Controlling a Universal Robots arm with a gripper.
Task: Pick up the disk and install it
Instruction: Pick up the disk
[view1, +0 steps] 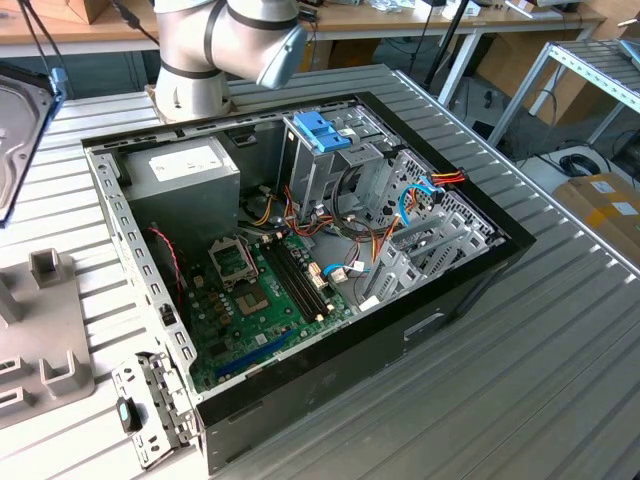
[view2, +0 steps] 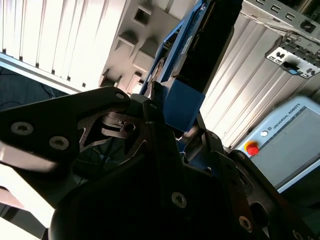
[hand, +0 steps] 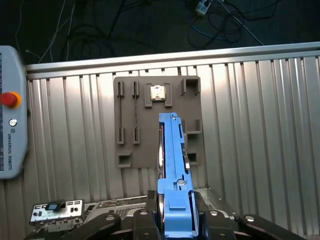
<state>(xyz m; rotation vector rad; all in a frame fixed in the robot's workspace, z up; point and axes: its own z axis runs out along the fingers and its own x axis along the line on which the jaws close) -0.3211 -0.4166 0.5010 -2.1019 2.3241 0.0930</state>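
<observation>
Exterior overlooks case (view1: 400, 340); wrist views close (sharing disk (hand: 172, 160) (view2: 180, 107))

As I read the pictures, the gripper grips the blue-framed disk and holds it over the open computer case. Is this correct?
Not quite. The gripper does grip the blue-framed disk, but holds it over the grey holder plate, not the open computer case. The first wrist view shows this.

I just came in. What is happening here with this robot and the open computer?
The robot arm holds the disk in its tool, which is shut on the disk's blue frame. The disk is lifted off the table, over the grey holder plate. The open computer case stands beside it. The disk is not yet in the drive cage.
</observation>
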